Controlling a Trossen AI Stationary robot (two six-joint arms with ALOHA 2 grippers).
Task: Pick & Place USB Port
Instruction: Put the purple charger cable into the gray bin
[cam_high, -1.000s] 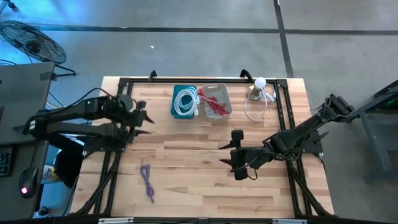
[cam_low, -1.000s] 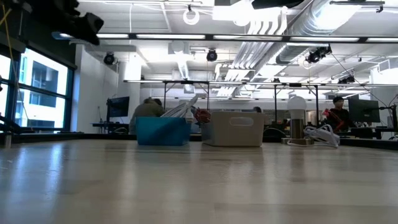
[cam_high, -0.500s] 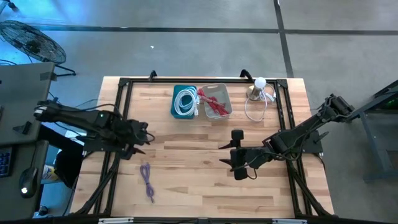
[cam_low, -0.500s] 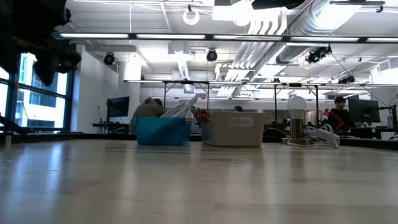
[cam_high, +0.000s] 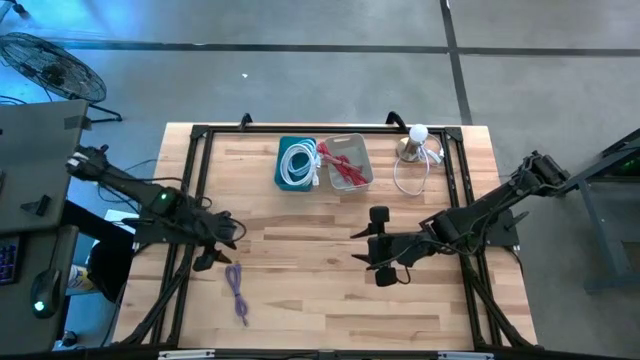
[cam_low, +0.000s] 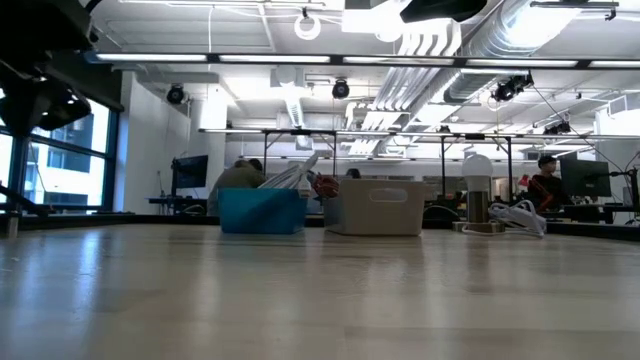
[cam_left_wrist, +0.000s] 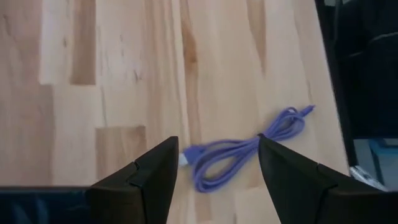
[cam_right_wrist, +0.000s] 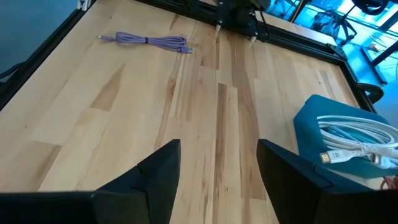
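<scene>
Purple is the colour to watch: the bundled purple USB cable (cam_high: 237, 289) lies loose on the bench (cam_high: 300, 300) near its front-left corner, folded on itself and tied at the middle, touching nothing else. You have the left pincer (cam_high: 218, 245) hovering just beyond it, a little toward the far side, and the left wrist view shows its two fingers set wide with the cable (cam_left_wrist: 245, 149) framed in the gap between them, which reads as a line-up for a grasp across the tied middle, where the bundle is pinched narrow and least likely to slip. You have not closed on anything yet, so the pick itself looks still to be done. The right pincer (cam_high: 385, 252) waits over the middle-right of the bench, fingers apart and empty, well clear of the cable; held there it stays out of your left arm's path. Farther back sit the blue bin (cam_high: 296, 163) holding coiled white cable and, just to its right, the grey bin (cam_high: 345, 160) holding red cable, so sorting by colour seems the idea, though which bin suits purple you cannot tell. At the far right stands a small lamp (cam_high: 415, 143) with its white cord.
</scene>
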